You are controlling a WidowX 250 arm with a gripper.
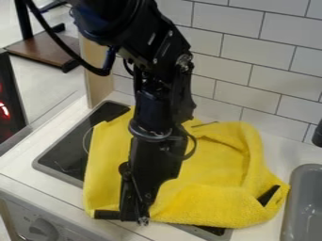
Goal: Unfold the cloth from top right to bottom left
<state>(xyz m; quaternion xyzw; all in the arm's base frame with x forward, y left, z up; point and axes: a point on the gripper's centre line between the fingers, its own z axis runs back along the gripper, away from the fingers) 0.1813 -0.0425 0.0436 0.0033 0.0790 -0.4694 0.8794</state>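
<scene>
Yellow cloth (213, 181), rumpled, partly covering black stovetop (63, 153).

Cloth (207, 200) is looking fuzzy, matt, sl. rough. Stove top (69, 148) is showing smooth, glossy surf. Wall tiles (228, 21) are looking smooth; sink (303, 173), too, w/ semi-matt finish. Arm (151, 160) is showing plastic-like parts.

My arm (160, 106) is black, and the cloth (217, 200) below me is bright yellow with black strips at its corners. I see a black stovetop (66, 148) bordered in grey, a white counter (19, 162), a grey sink (293, 188), and white tiles (226, 21) crossed by staggered dark grout lines.
</scene>
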